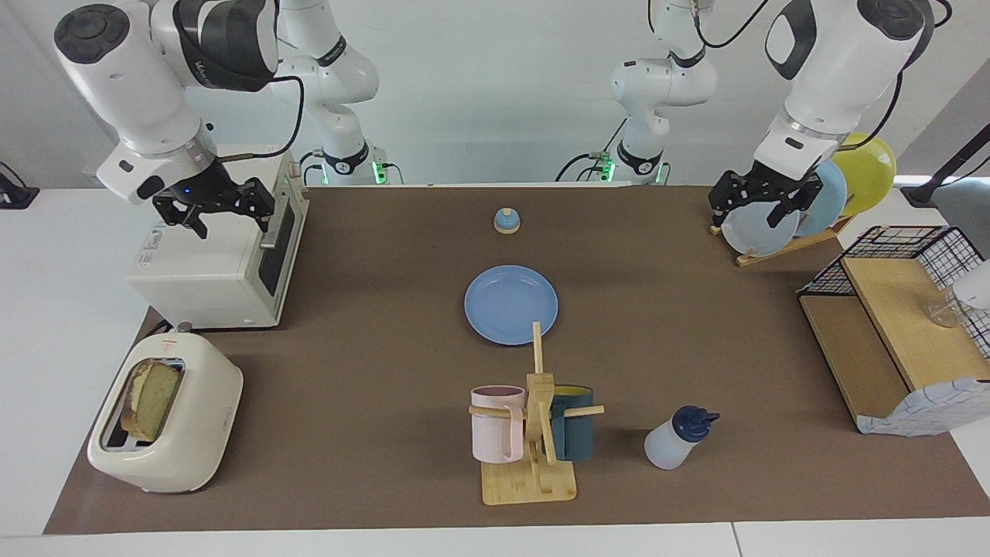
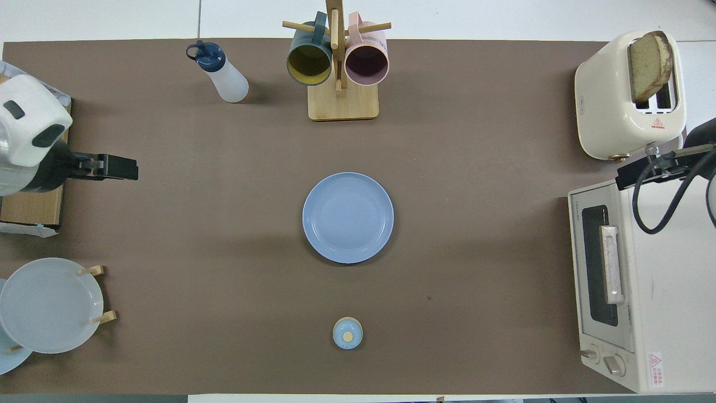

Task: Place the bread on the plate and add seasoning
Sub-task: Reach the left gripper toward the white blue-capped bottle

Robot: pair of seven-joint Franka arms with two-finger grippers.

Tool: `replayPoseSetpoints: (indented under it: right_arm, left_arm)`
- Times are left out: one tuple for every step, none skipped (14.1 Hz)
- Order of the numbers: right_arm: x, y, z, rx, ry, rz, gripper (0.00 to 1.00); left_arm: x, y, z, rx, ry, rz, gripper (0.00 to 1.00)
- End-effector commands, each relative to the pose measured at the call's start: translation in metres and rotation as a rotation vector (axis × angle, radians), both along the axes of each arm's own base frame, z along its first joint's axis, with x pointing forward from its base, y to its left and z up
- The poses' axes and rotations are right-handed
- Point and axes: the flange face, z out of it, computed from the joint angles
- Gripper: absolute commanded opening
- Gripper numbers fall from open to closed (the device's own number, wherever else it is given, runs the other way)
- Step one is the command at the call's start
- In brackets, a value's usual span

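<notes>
Overhead view: tan square bread slice (image 2: 649, 59) upright in cream toaster (image 2: 609, 112), twelve o'clock of released right claw (image 1: 220, 207); released left claw (image 1: 759, 203) well apart.
</notes>
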Motion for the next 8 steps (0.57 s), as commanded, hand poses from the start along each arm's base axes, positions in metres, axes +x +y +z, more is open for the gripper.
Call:
replayPoseSetpoints:
  right_arm:
    - [-0.005,-0.002,0.002,0.02,-0.005,-0.003,1.0]
    - [-0.005,-0.002,0.002,0.02,-0.005,-0.003,1.0]
    - [-0.005,-0.002,0.002,0.02,-0.005,-0.003,1.0]
    - [-0.005,-0.002,0.002,0.02,-0.005,-0.003,1.0]
    - [-0.005,-0.002,0.001,0.02,-0.003,-0.003,1.0]
    - [-0.005,-0.002,0.002,0.02,-0.005,-0.003,1.0]
    - [-0.005,-0.002,0.002,0.021,-0.008,0.004,1.0]
    - [0.003,-0.005,0.005,0.021,-0.052,0.004,1.0]
  left_arm:
    - [-0.027,-0.028,-0.039,-0.022,-0.136,-0.032,1.0]
    - [-0.025,-0.043,-0.057,-0.049,-0.166,0.017,1.0]
    - [-0.024,-0.064,-0.083,-0.071,-0.167,0.058,1.0]
    - [-0.019,-0.084,-0.105,-0.086,-0.181,0.06,1.0]
    - [-0.008,-0.094,-0.133,-0.089,-0.187,0.049,1.0]
    - [0.001,-0.103,-0.153,-0.083,-0.224,0.019,1.0]
    - [0.008,-0.107,-0.173,-0.07,-0.258,-0.013,1.0]
    - [0.014,-0.107,-0.186,-0.062,-0.289,-0.034,1.0]
